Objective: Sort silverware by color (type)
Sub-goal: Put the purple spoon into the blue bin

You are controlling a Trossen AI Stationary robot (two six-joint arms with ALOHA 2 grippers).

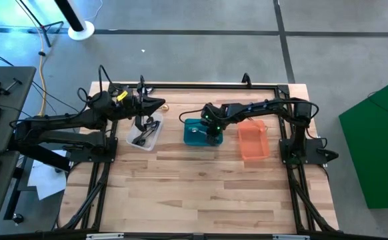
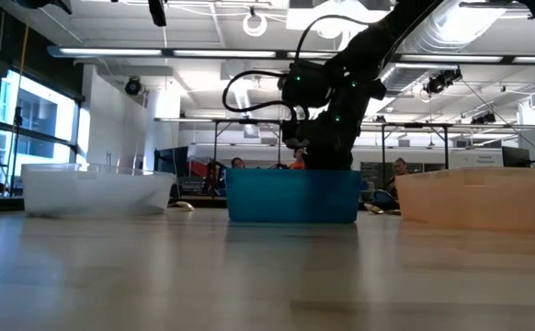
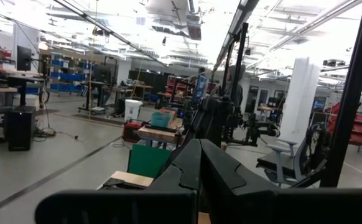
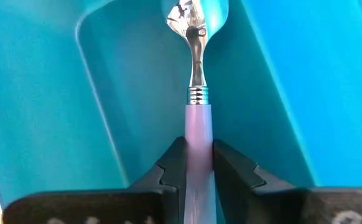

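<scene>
Right end effector [image 4: 198, 163] is down inside the teal bin [image 1: 195, 133], middle of the three bins, fingers [image 4: 168, 168] pinched on the pale lilac handle of a spoon [image 4: 196, 74]. Spoon has a shiny silver bowl and neck with a ribbed collar where the metal meets the handle. Its bowl points away from the wrist toward the bin's far inner wall. I can't tell whether the bowl touches the bin floor. In the low view the right arm drops into the teal bin from above, with its tip hidden behind the front wall.

Left end effector [image 1: 159, 103] sits near the bench's [image 1: 201, 193] back edge, just behind the clear bin [image 1: 145, 135], up off the surface. Its fingers [image 3: 193, 168] are pressed together with nothing between them, wrist camera looking level out into the room.

Clear bin is on the left of the row and holds a few dark utensils [image 1: 143, 136]; I can't make out their type. A small gold-toned piece [image 1: 165, 105] lies on the bench just beside the left end effector's tip, too small to identify. Orange bin [image 1: 253, 140] is on the right of the row, beside the teal one. I can't see anything in it from above. All three bins stand apart from each other in a line across the bench's back half.
</scene>
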